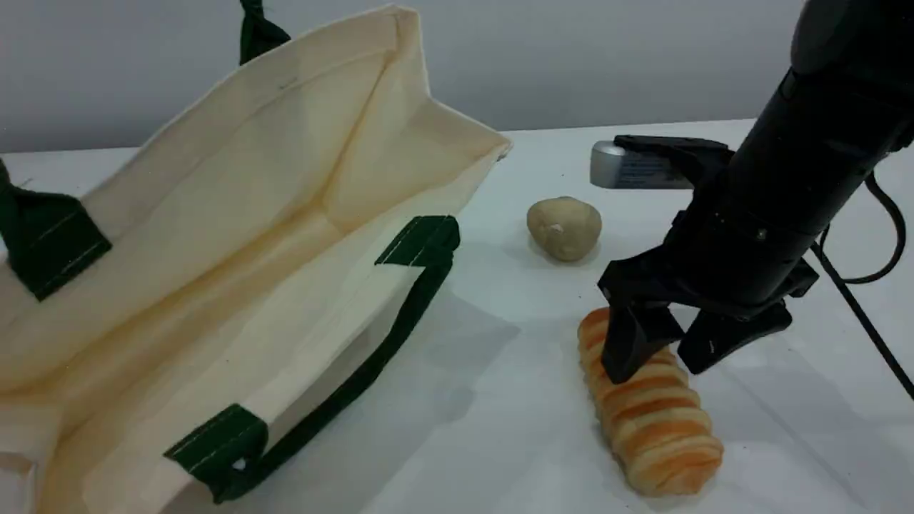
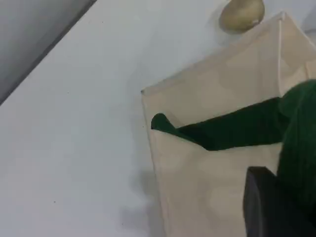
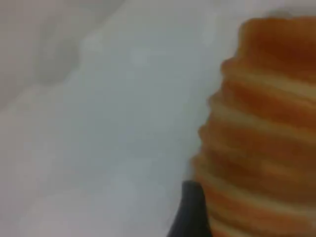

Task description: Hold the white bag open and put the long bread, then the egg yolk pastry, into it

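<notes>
- On the left half of the worktop, the white bag [image 1: 235,214] stands upright with its mouth gaping upward, the far wall lifted high and the near wall standing up off the surface.
- Dark green strap handle [image 1: 371,364] of the near wall hangs down outside the bag's rim, stitched down at two green tabs; the other handle [image 2: 232,128] runs up from the raised wall and out of the scene view's top edge.
- Left gripper [image 2: 269,210] shows only as a dark fingertip at the bottom of its own wrist view, pressed up against green strap material; its jaws are nearly closed, and the green strap beside the fingertip looks pinched in them, holding the wall up.
- Right of the bag, near the table's front right part, the long bread [image 1: 653,417] lies flat, its length running away from the near edge, well apart from the bag.
- Right gripper [image 1: 660,357] is down at the bread's far end with its jaws spread wide, one dark finger [image 3: 190,212] against the loaf's left flank, the other on its right side; not clamped.
- Beyond the bread, toward the table's middle, the egg yolk pastry [image 1: 564,227] sits alone, clear of bag and loaf.
- Behind it, a small silver-grey camera is mounted on the right arm.
</notes>
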Robot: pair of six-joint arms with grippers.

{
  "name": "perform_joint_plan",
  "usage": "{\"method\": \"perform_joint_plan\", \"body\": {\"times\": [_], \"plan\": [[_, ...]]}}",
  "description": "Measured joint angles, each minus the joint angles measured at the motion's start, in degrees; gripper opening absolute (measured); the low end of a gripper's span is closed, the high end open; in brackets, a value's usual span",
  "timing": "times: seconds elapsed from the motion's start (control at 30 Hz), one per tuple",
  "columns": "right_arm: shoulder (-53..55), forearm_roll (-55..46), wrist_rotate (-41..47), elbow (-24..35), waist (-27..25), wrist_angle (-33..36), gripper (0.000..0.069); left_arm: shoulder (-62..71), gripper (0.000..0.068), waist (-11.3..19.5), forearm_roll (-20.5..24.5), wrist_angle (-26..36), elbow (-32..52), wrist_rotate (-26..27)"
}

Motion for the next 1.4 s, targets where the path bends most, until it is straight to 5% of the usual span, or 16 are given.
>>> {"method": "perform_joint_plan", "body": {"times": [0.73, 0.97, 1.2, 1.4], "plan": [[3.9, 0.0, -0.2, 0.0, 0.2, -1.8, 0.0511, 0.0, 0.0071, 0.0, 0.1, 0.0, 0.0, 0.0], [5.3, 0.0, -0.2, -0.1, 0.2, -1.2, 0.0395, 0.0, 0.0071, 0.0, 0.1, 0.0, 0.0, 0.0], [6.2, -0.6, -2.3, -0.8, 0.2, 0.8, 0.0184, 0.0, 0.0071, 0.0, 0.1, 0.0, 0.0, 0.0], [6.3, -2.1, -1.8, -5.0, 0.2, 9.6, 0.0157, 0.0, 0.0071, 0.0, 0.2, 0.0, 0.0, 0.0]]}}
